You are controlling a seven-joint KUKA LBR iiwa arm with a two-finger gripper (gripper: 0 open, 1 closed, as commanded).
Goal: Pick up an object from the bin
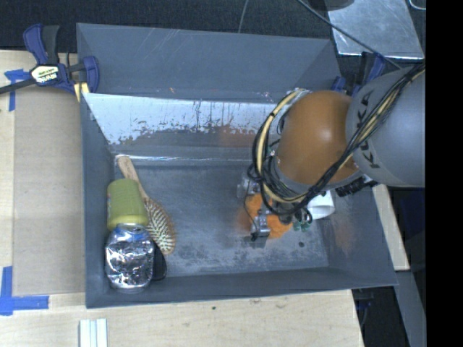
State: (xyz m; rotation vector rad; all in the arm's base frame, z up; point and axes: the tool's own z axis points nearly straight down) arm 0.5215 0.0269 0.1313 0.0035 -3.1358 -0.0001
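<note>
The hand (258,231) is low over the floor of the bin (210,71), right of the middle. Whether it is released or clenched I cannot tell, because the arm's round brown cover (315,139) and its cables (269,168) hang over it. A small orange thing (276,221) lies right against the hand, on its right side. This looks like the piece to be picked, but I cannot make out whether it sits inside the grip or only beside it. A little green scrap (301,225) lies just to the right of it, and a white thing (323,205) shows from under the cover close by.

Well apart, at the left end of the bin, a hairbrush (155,221) with a wooden handle lies next to a yellow-green cylinder (125,202). A silver crumpled lump (130,259) sits in front of them, touching.

The main risk, as I judge it, is a grip that lands off centre. If the hand takes only the edge of the orange thing, it may slip out on the lift or skate away across the smooth metal floor. The white thing and the green scrap are close enough to be nudged or caught along with it.
</note>
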